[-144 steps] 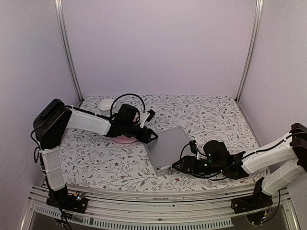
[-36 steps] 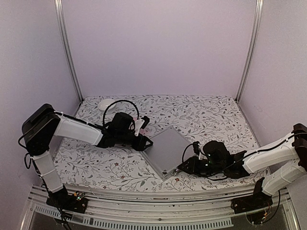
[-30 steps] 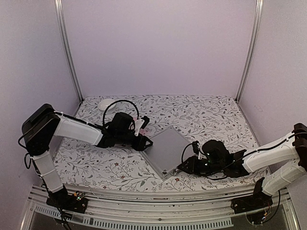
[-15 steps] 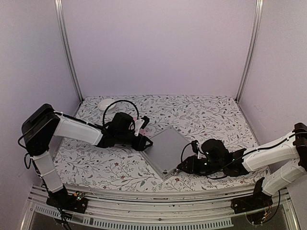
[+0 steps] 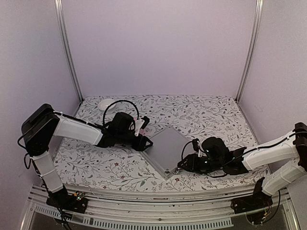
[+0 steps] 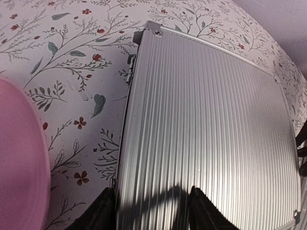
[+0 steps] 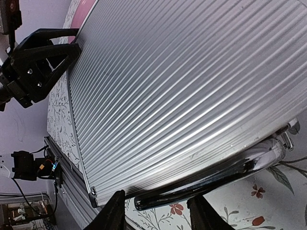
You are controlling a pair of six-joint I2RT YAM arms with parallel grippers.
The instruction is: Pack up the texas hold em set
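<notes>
The silver ribbed case [image 5: 165, 147] lies shut and flat mid-table, turned corner-on to me. The chips, card decks and black marker are hidden. My left gripper [image 5: 144, 142] is open at the case's far-left edge. In the left wrist view its fingertips [image 6: 103, 211] straddle the lid's [image 6: 206, 129] left edge. My right gripper [image 5: 184, 165] is open at the case's near-right side. In the right wrist view the gripper [image 7: 158, 215] sits low by the chrome handle [image 7: 216, 177], whose end lies between the fingers, below the lid [image 7: 182, 86].
A pink plate [image 6: 19, 167] lies just left of the case, under my left arm. A small white bowl [image 5: 106, 103] sits at the far left corner. Walls and metal posts close in the floral table [image 5: 211, 115].
Since 4.8 s ago the case has turned corner-on and my left arm has drawn back slightly. Over the last second my right gripper has crept slightly along the handle side.
</notes>
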